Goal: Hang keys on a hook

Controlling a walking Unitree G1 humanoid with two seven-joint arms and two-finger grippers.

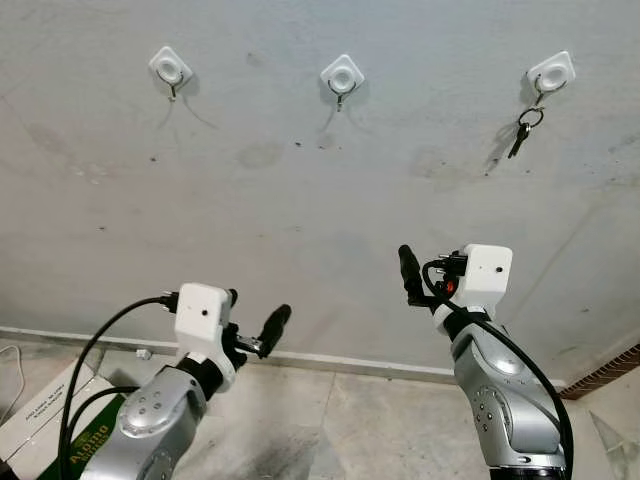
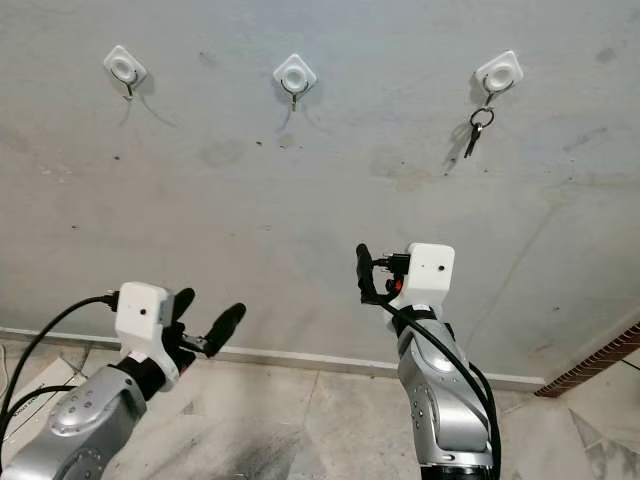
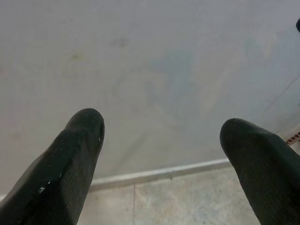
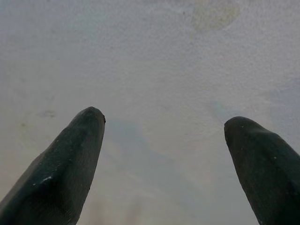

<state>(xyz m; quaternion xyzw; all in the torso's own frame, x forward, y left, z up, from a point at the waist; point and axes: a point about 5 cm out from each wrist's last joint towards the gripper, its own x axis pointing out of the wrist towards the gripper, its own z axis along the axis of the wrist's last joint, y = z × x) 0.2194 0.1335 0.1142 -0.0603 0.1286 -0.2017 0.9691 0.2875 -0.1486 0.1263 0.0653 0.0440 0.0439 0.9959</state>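
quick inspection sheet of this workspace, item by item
surface: grey wall, stained and scuffed; pale baseboard along its foot
job's things: three white hooks in a row; keys hang on the right hook; left hook and middle hook bare
clutter: cardboard box with a green-printed item on the floor at the robot's left
grippers: left gripper open, holding nothing, low before the wall; right gripper open, holding nothing, raised higher, below the keys
cables: black cable loops from the left wrist; another runs down the right arm
surroundings: tiled floor; brick edge at lower right
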